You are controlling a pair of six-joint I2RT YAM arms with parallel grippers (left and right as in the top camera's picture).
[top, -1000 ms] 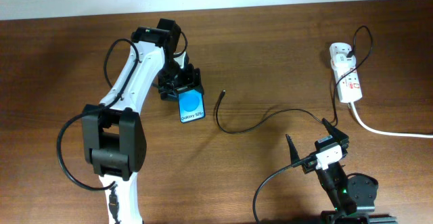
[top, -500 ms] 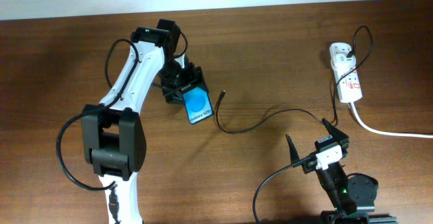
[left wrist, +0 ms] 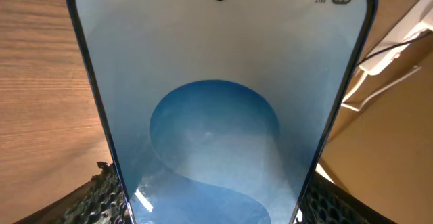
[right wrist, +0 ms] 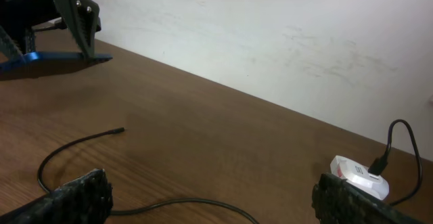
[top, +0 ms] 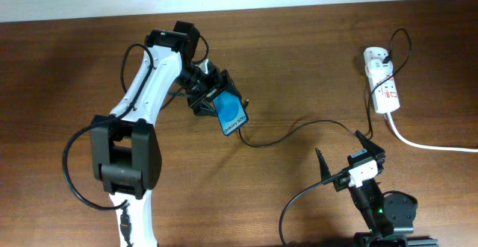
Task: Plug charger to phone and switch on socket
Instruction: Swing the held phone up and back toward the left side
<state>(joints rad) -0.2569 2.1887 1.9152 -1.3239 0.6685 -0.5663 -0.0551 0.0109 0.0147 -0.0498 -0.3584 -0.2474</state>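
One of everything here: one phone, one charger, one socket, and two arms, on a brown wooden table (top: 75, 68).

Near the middle, the left gripper (top: 208, 90) is clamped on the phone (top: 233, 114), its fingers pressing the two long edges at the bottom end. The phone slants down to the right, blue screen up. Just right of it the charger (top: 299, 127) starts, a thin black cable that loops across the table and runs up to the socket (top: 381, 83) at the far right edge. A thick white cord (top: 426, 144) leads off the socket to the right. The right gripper (top: 341, 151) sits low in the middle-right, fingers spread wide with nothing between them.

From above, the phone's far corner seems to overlap the cable's end. The right wrist view settles that: the small black tip lies bare on the wood, apart from the phone, which shows there only edge-on as a thin blue line. The left wrist view is nearly all screen, with the textured pads at both lower corners.

A second ago the phone pointed almost straight down the table. It has since swung out to the right, towards the cable tip. The right arm, cable and socket have not moved.
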